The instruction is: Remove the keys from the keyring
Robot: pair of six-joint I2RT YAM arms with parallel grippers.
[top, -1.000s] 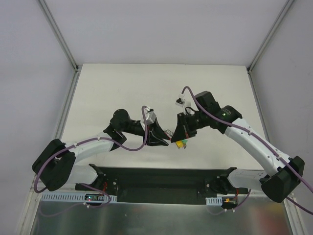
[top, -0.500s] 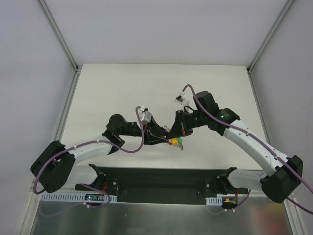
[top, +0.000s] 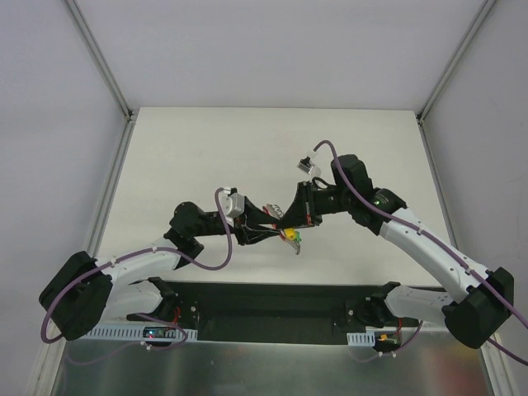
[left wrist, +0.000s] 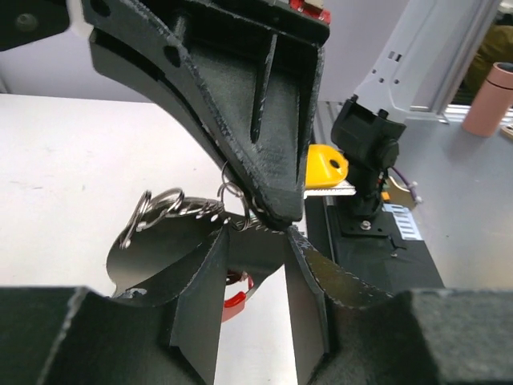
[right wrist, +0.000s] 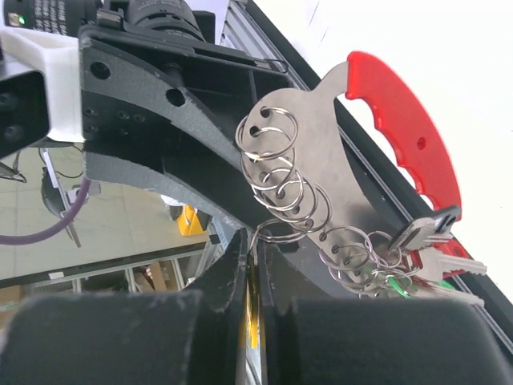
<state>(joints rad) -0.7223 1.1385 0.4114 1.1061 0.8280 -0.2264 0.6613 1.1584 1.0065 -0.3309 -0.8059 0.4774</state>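
Observation:
My left gripper (left wrist: 252, 234) and right gripper (right wrist: 252, 241) meet tip to tip above the table (top: 165, 165). The left one (top: 266, 233) is part open beside a silvery metal plate (right wrist: 321, 136) with a red handle (right wrist: 409, 128). Several wire rings hang in a row through holes in the plate. One keyring (right wrist: 276, 231) runs into the right jaws, which are shut on the yellow key (left wrist: 327, 167). The yellow key (top: 290, 236) shows under the right gripper (top: 289, 221) in the top view. More keys (right wrist: 445, 261) and a green tag (right wrist: 393, 281) dangle at the plate's far end.
The white table is walled by pale panels left, right and behind. A black base bar (top: 272, 301) with both arm mounts runs along the near edge. Purple cables (top: 214, 247) loop off each wrist. The right arm's base (left wrist: 365, 152) stands behind the grippers in the left wrist view.
The left arm has drawn back to the left and its wrist has turned; the right gripper has followed a little leftward. The right grip holds as before.

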